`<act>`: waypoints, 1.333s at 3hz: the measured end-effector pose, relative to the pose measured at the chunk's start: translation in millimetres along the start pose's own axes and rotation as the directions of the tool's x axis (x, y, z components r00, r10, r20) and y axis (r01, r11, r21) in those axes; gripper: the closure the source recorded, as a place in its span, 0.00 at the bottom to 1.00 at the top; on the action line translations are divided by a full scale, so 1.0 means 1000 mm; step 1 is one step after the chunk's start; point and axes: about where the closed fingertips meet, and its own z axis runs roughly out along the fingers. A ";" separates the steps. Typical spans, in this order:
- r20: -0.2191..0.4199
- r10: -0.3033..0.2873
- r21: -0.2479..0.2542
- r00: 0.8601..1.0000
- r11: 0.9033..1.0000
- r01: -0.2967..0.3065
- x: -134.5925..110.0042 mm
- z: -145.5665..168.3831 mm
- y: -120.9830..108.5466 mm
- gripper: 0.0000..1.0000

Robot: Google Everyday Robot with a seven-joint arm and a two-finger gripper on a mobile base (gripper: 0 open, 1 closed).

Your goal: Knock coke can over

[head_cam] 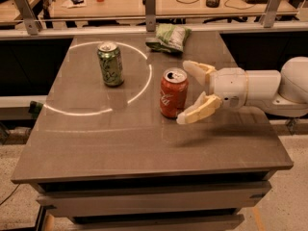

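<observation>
The coke can (173,93) stands upright near the middle of the brown table (120,143), red-orange with white script and a silver top. My gripper (188,91) comes in from the right at can height, its cream fingers spread wide. One finger (198,70) reaches behind the can's top right. The other finger (197,110) lies in front of the can's lower right. The can's right side sits at the mouth of the open fingers.
A green soda can (110,64) stands upright at the back left of the table. A green chip bag (168,37) lies at the back edge. A bright ring of light marks the tabletop. Desks with clutter stand behind a rail.
</observation>
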 end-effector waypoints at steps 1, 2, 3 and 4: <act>0.013 0.001 -0.032 1.000 0.999 -0.001 0.002 0.013 -0.001 0.00; 0.024 0.012 -0.052 1.000 0.999 -0.011 0.005 0.024 0.000 0.00; 0.040 0.015 -0.070 0.999 0.997 -0.012 0.003 0.029 0.001 0.18; 0.054 0.014 -0.084 0.998 0.996 -0.010 0.001 0.031 0.001 0.42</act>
